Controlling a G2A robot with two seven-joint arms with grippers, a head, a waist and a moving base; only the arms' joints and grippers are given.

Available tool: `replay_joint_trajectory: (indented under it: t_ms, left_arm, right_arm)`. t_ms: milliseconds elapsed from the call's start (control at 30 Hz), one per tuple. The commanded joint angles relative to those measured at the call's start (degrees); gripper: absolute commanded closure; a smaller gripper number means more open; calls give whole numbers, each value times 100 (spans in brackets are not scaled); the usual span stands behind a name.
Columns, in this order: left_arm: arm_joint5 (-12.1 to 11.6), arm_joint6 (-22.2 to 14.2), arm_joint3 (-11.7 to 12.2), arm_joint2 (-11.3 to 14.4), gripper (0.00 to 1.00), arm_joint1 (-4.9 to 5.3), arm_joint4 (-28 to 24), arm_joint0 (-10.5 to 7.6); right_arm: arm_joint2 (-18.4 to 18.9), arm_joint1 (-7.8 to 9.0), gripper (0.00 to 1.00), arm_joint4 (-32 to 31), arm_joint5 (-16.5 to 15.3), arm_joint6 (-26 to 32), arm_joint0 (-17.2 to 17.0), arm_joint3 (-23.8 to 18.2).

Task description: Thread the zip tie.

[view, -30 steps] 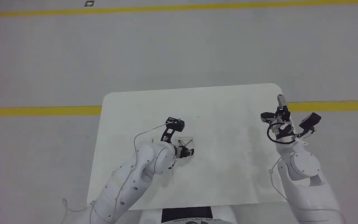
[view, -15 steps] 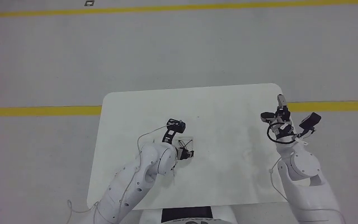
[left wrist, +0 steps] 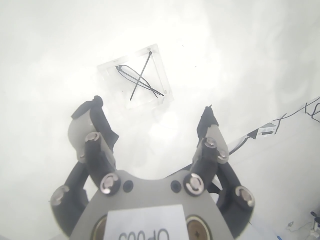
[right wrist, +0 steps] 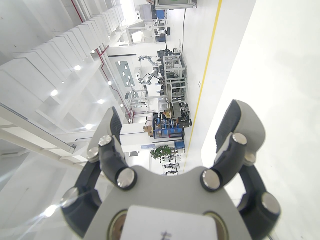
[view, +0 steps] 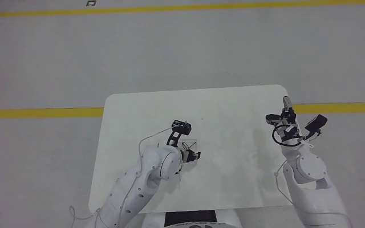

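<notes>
From above, the left gripper (view: 191, 154) hangs over the middle of the white worktop (view: 239, 176) with a small clear tray close by, while the right gripper (view: 280, 113) sits at the worktop's right edge. The left wrist camera shows its fingers (left wrist: 96, 116) spread wide and holding nothing, and just beyond them three black zip ties (left wrist: 140, 78) lie crossed inside a clear square tray (left wrist: 165, 77). The right wrist camera shows its own fingers (right wrist: 231, 121) wide apart too, pointing out along the worktop's edge.
</notes>
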Motion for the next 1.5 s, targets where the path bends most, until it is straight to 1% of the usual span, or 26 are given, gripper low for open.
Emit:
replay_joint_trajectory:
  t_ms: [0,33,133,200,367,500,667,733,833,933,1100,1367,1467]
  left_arm:
    - [0,0,36,8,76,-13,2,-17]
    - [0,1,53,13,79,-19,6,-23]
    - [0,11,132,29,78,-37,3,-55]
    - [0,20,213,45,80,-50,-27,-92]
    - [0,45,405,144,76,-76,-40,-205]
    - [0,85,566,197,76,-91,-54,-285]
    - [0,161,826,239,76,-116,-136,-392]
    - [0,185,935,262,80,-128,-174,-442]
    - [0,238,1109,311,83,-149,-221,-524]
    - [0,295,1262,337,81,-171,-282,-599]
    - [0,425,1466,359,81,-201,-400,-699]
    - [-31,566,1793,484,86,-258,-649,-922]
    - [-16,613,1931,557,85,-284,-712,-1018]
  right_arm:
    - [0,0,0,0,0,0,0,0]
    - [0,0,0,0,0,0,0,0]
    - [0,0,0,0,0,0,0,0]
    - [0,0,0,0,0,0,0,0]
    - [0,0,0,0,0,0,0,0]
    - [0,0,0,0,0,0,0,0]
    - [0,0,0,0,0,0,0,0]
    - [0,0,0,0,0,0,0,0]
    - [0,0,0,0,0,0,0,0]
    - [0,0,0,0,0,0,0,0]
    - [0,0,0,0,0,0,0,0]
    - [0,0,0,0,0,0,0,0]
    - [0,0,0,0,0,0,0,0]
